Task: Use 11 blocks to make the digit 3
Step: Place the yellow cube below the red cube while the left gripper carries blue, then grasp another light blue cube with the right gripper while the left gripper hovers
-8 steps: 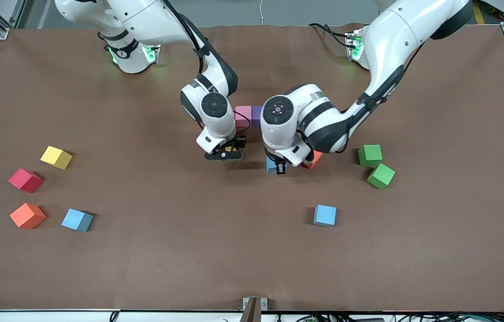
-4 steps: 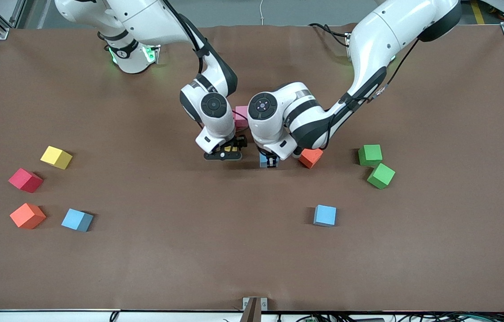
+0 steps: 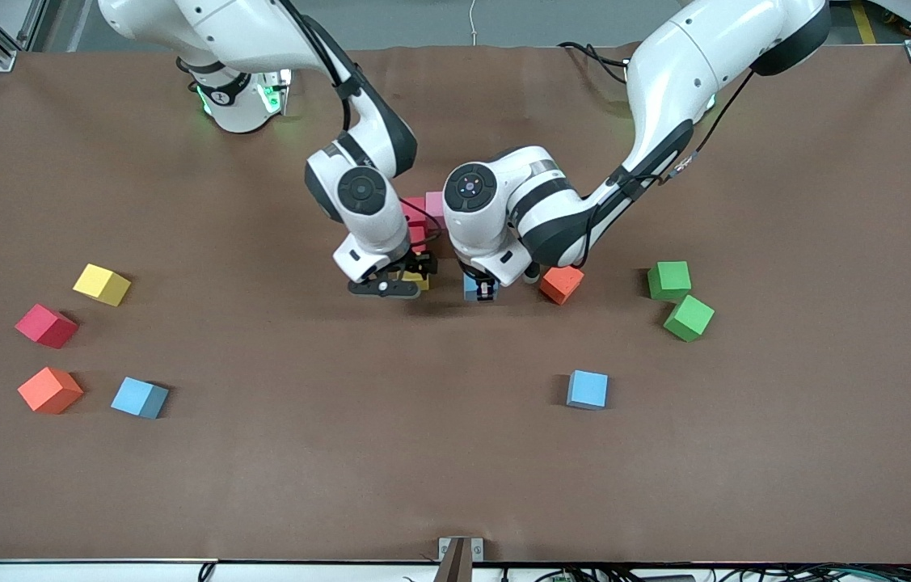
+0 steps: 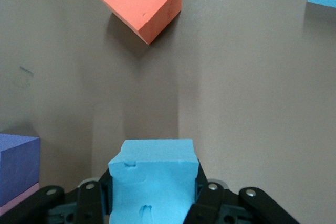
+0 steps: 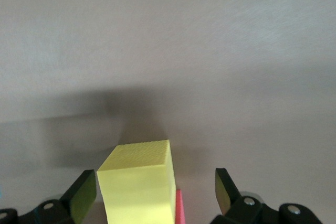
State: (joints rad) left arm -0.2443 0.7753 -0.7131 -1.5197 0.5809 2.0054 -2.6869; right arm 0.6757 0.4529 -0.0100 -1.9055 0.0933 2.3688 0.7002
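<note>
At the middle of the table (image 3: 455, 485), the left gripper (image 3: 482, 289) is clamped on a light blue cube (image 4: 153, 179), which is gripped between both fingers and held low over the brown surface. Just beside it, toward the right arm's end, the right gripper (image 3: 390, 284) is spread wide around a yellow cube (image 5: 139, 187); one finger is seen close to that cube and the other well clear of it. A red cube (image 3: 415, 212) and a pink cube (image 3: 435, 204) are seen side by side between the two wrists, farther from the front camera than the yellow one, and a purple cube (image 4: 18, 163) is shown in the left wrist view.

An orange cube (image 3: 562, 284) lies near the left gripper, toward the left arm's end. Two green cubes (image 3: 680, 301) are placed farther toward that end, almost touching. A second light blue cube (image 3: 588, 390) lies nearer the front camera. Toward the right arm's end, four loose cubes are spread: yellow (image 3: 102, 284), red (image 3: 46, 326), orange (image 3: 50, 390) and light blue (image 3: 139, 397).
</note>
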